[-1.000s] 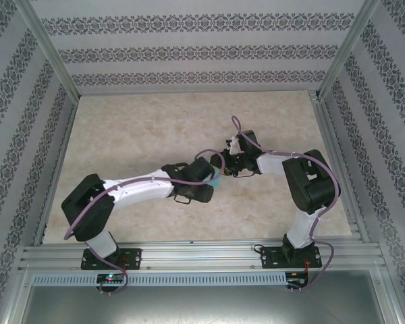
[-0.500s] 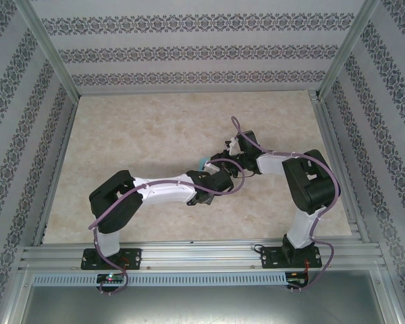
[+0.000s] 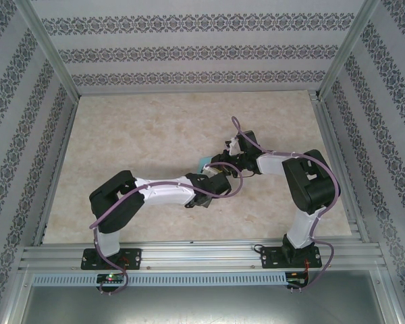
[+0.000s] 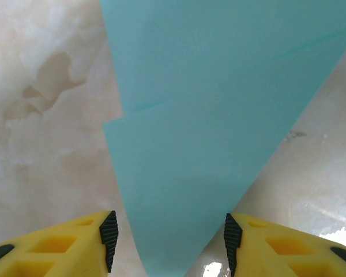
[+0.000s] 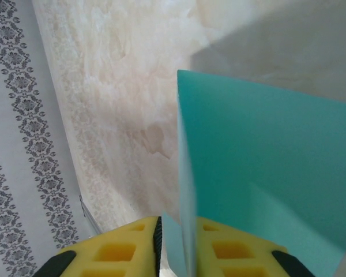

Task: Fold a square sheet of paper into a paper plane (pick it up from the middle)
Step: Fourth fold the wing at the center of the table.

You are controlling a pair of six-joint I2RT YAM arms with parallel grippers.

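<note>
Yellow-fingered and almost shut, pinching the teal paper [image 5: 265, 173] by its thin edge with the right gripper [image 5: 179, 234], close up in that wrist's view. Waiting on the other side with the left gripper [image 4: 170, 242] spread apart, letting the paper's pointy end sit between the black pads [image 4: 109, 239] without squeezing it. Not telling for sure whether it is brushing the pad on the right. Meeting over the middle of the table, between the two arms, when looking from above.

Looking partly done, as a guess. Showing a slanted shape going down to a point, with a small step on one side from layers lying over each other, and a faint crease line higher up. Not looking like a flat square. Not looking ready to fly yet either: missing clear wings and a clear middle fold, as far as can be seen. Probably needing more folding and pressing flat.

Lying under it all, a smooth table top [image 3: 135, 128] in pale cream with brownish marble swirls, shining a little. Running along the near edge, silver metal rails [image 3: 189, 253] holding the arm bases. Standing further back and at both sides, white walls [image 3: 189, 50] carrying bands of dark flowery pattern.
</note>
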